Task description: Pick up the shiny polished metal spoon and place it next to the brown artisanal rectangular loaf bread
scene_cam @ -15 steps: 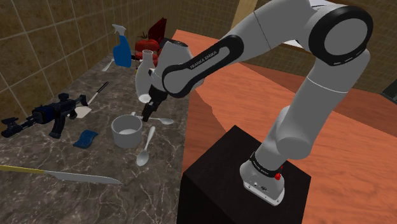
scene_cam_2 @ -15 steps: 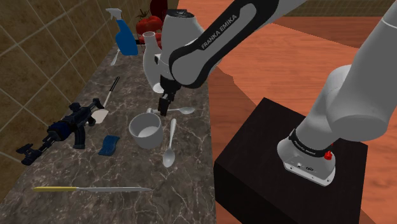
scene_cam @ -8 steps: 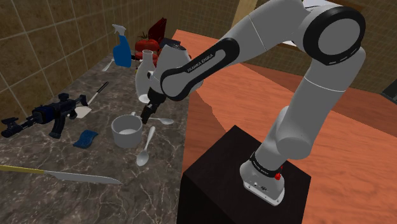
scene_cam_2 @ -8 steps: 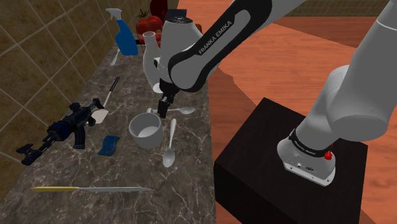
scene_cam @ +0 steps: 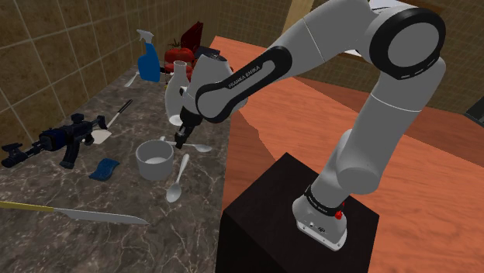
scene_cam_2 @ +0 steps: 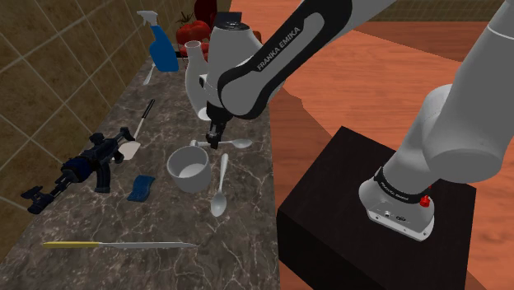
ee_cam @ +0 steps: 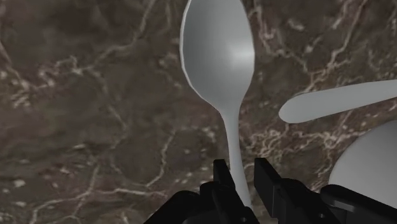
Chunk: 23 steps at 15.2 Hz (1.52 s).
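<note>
The spoon [ee_cam: 219,57] lay flat on the dark marbled table [scene_cam: 116,198], close to the table's edge on the arm's side. Its bowl pointed to the shoulder view's right, and its thin handle ran back toward a white pot [scene_cam: 154,160]. The pincer [ee_cam: 243,177] stood straight over that handle, not yet shut on it. In the wrist view the two black fingers were drawn in close with the handle between them, and the bowl reached straight out ahead. So the spoon's long axis crossed the line of the jaws squarely, and the hold would sit well back from the bowl, toward the handle's end. The pot was just beside the pincer. The handle tip of a second spoon [scene_cam: 178,180] lay near the first spoon's neck without touching it. I judged the grasp not yet made; the fingers had to finish closing before the lift. A straight rise should clear both neighbours, though the bowl's weight out front might make the spoon droop or twist.
</note>
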{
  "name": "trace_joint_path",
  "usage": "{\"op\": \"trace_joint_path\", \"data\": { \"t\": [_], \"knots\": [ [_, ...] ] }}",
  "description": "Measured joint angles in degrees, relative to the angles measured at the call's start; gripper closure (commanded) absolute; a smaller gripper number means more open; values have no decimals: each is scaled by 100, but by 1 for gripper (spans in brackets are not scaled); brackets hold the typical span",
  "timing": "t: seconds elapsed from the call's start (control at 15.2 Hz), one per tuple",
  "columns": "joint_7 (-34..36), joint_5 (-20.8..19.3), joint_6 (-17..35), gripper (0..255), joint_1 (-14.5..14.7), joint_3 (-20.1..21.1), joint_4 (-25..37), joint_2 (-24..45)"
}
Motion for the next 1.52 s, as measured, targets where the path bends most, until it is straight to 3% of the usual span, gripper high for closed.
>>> {"op": "trace_joint_path", "data": {
  "t": [0.4, 1.52],
  "knots": [
    [14, -3, -87, 255, -2, -1, 11, -78],
    [196, -83, -1387, 255, -48, -46, 455, -945]
  ]
}}
